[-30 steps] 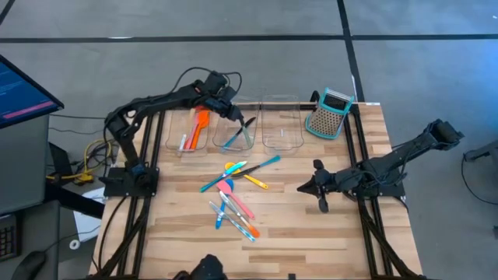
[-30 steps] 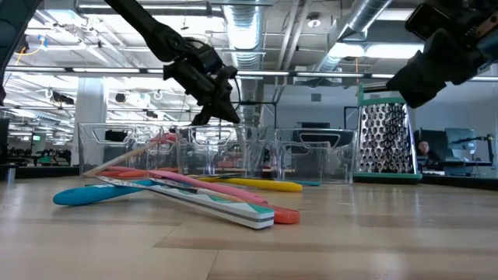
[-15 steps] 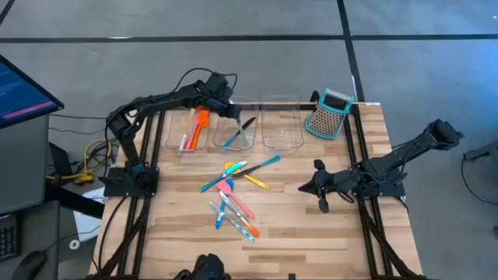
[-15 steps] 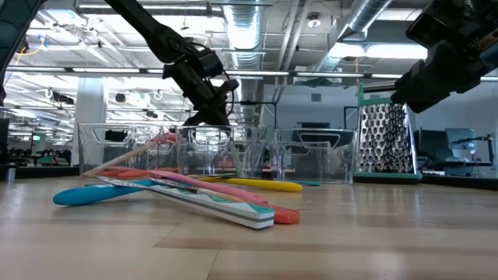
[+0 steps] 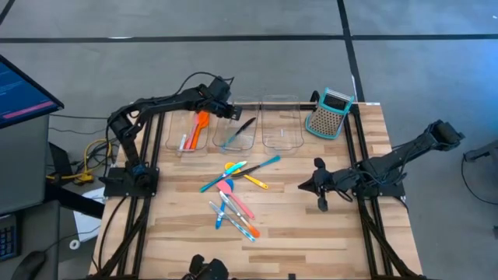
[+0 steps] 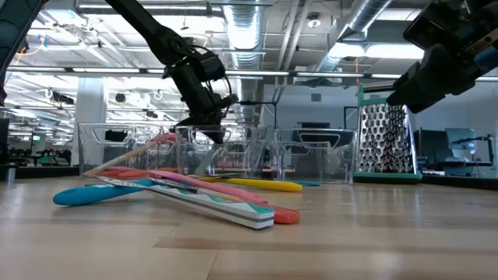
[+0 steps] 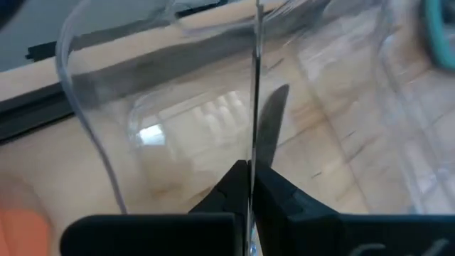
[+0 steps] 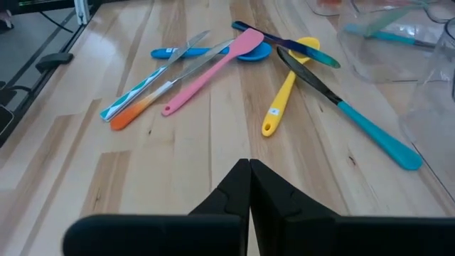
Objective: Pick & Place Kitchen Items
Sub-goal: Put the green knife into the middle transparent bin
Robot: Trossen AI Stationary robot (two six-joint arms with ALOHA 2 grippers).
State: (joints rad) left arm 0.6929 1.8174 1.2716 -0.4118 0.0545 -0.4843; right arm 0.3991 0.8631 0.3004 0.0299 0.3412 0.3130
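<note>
Several kitchen items [image 5: 233, 194] lie crossed in a loose pile on the table's middle: pink [image 8: 213, 71], yellow [image 8: 284, 99], teal, blue and orange pieces. Orange spatulas [image 5: 200, 124] lie in the left clear bin. A black piece [image 5: 245, 125] with a teal handle rests in the middle bin [image 5: 236, 148]. My left gripper [image 5: 226, 107] is shut over that bin's far left corner, pointing steeply down, with the black piece [image 7: 269, 131] just beyond its tips [image 7: 250, 171]. My right gripper [image 8: 249, 167] hovers shut above the table, right of the pile.
A third clear bin [image 5: 282, 128] stands right of the middle one. A teal-and-grey box grater [image 5: 328, 113] stands at the far right corner. Bare wood lies along the near edge and between the pile and my right arm [image 5: 373, 167].
My left gripper has shifted a little toward the table's left over the middle bin. It has tipped from slanting sideways to pointing more steeply down, and has stayed shut. The black piece has kept its place in the bin.
</note>
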